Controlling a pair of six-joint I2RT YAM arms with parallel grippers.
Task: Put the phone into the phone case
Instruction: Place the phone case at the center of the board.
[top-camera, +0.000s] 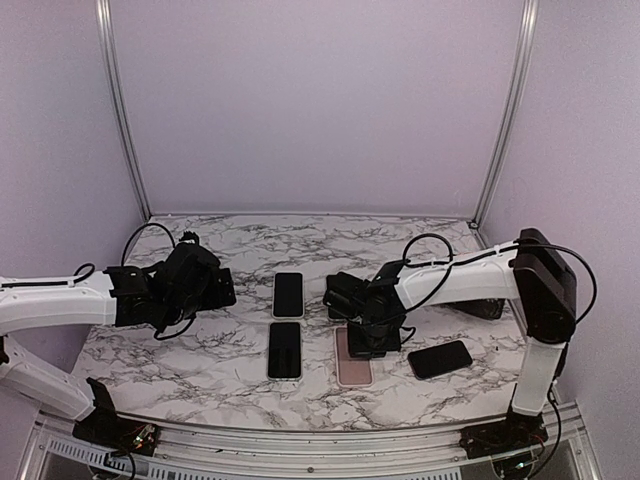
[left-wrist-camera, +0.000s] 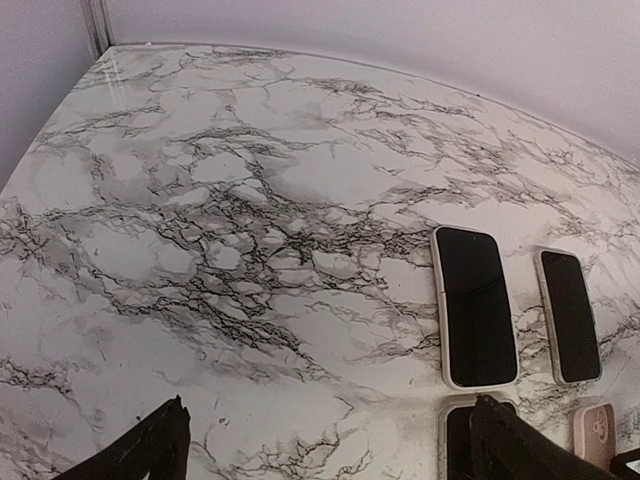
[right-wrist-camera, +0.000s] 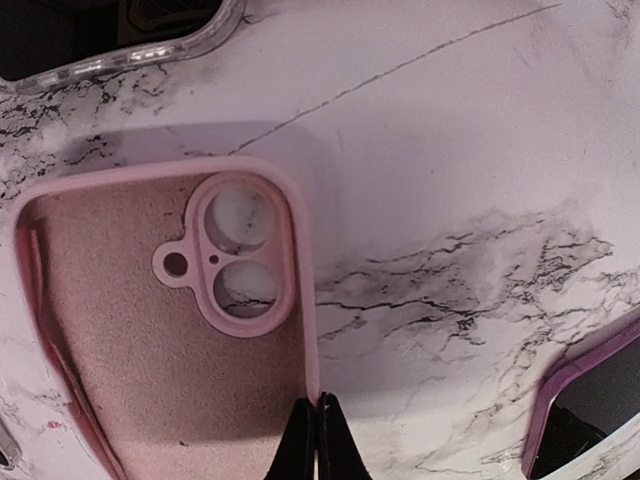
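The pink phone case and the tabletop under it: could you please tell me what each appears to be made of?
Pink phone case: probably silicone, with a smooth matte rim and a fuzzy, felt-like lining inside. Tabletop: glossy marble look, white with dark veins; real stone or printed laminate, I cannot tell.

- Pale-rimmed phones, screens dark: three – upper left phone, upper right phone, lower phone. Only two show fully from above.
- Purple-rimmed phone: one.
- Pink case: one, with two big lens holes and one small.
- Arms: two – left arm, right arm.
- Grippers: two – left gripper, right gripper.
- Metal posts: two – left post, right post.
- Marble table: one.
- Dark item behind the right arm: one, can't tell what.
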